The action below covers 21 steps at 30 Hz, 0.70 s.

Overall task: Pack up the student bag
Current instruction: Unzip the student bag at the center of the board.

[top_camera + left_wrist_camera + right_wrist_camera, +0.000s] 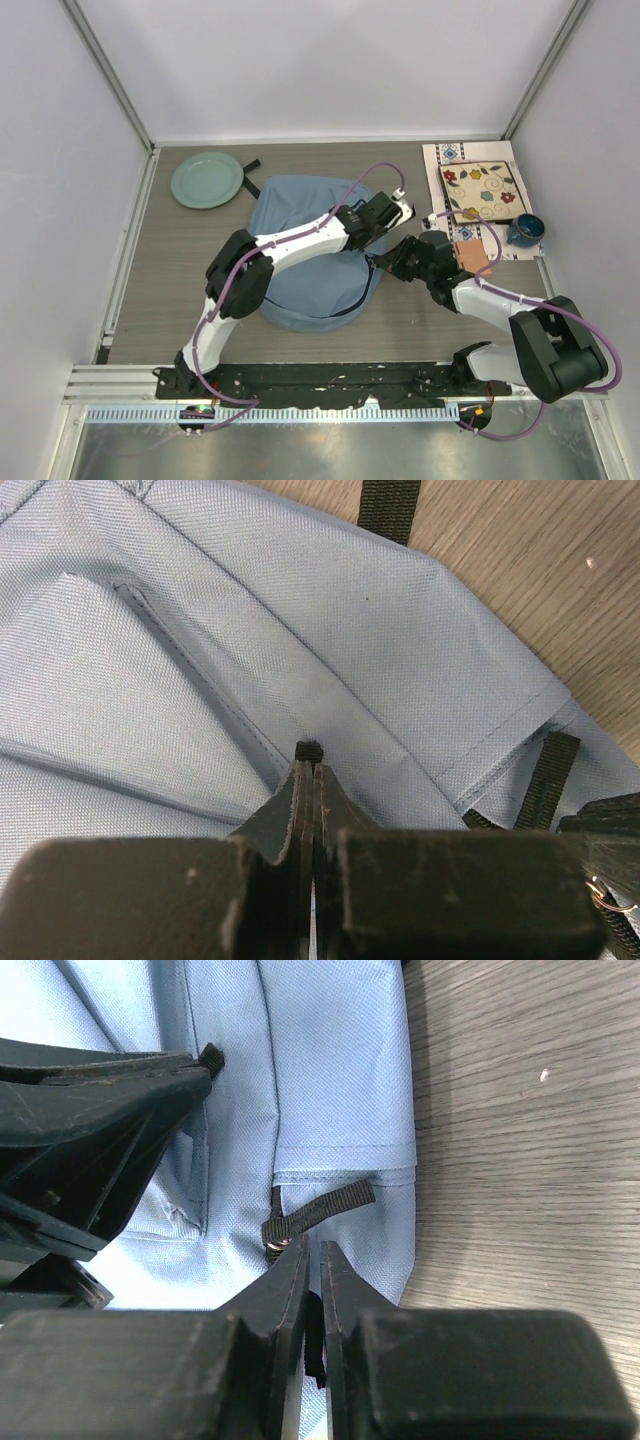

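Observation:
The student bag [300,285] lies flat mid-table, light blue fabric with black straps. My left gripper [378,232] reaches over the bag's right side. In the left wrist view it [309,765] is shut on a small black tab [309,749] above the blue fabric [300,610]. My right gripper [384,263] sits at the bag's right edge. In the right wrist view it [312,1256] is shut on a black fabric tab [318,1335]. Just ahead of it, another black webbing pull [325,1207] lies on the bag [335,1080]. The left fingers [110,1100] show at upper left.
A green plate [207,180] lies at the back left. At the back right a patterned mat [450,160] carries a floral book [480,192], a dark blue mug [523,230] and an orange-brown item [470,255]. Bare wood [520,1160] lies right of the bag.

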Tool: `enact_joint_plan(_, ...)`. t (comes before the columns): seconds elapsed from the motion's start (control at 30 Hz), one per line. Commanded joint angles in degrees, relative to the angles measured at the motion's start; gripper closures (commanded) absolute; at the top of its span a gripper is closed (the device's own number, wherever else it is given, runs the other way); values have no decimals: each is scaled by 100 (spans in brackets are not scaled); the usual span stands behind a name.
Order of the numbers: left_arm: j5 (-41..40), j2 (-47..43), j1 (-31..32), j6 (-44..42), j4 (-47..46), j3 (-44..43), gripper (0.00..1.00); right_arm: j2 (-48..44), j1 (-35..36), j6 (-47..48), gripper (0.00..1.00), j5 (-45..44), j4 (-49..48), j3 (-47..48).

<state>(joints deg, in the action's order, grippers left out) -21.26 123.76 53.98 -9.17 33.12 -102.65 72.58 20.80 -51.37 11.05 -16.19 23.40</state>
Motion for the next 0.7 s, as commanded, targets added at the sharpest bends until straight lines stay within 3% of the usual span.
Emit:
enact_joint_plan(0.0,-265,-397,-115,29,-183,122,100,-191,12,57,87,-208,28,-2)
enact_joint_plan(0.57,-248,-643,-309,267,-184,79,100,-253,12,49,86,-226,63,-2)
enact_joint_plan(0.6,-187,-617,-309,267,-140,52,96,-253,12,40,86,-226,63,-11)
enact_joint_plan(0.67,-29,-529,-309,293,27,-88,76,-244,12,40,87,-226,54,-11)
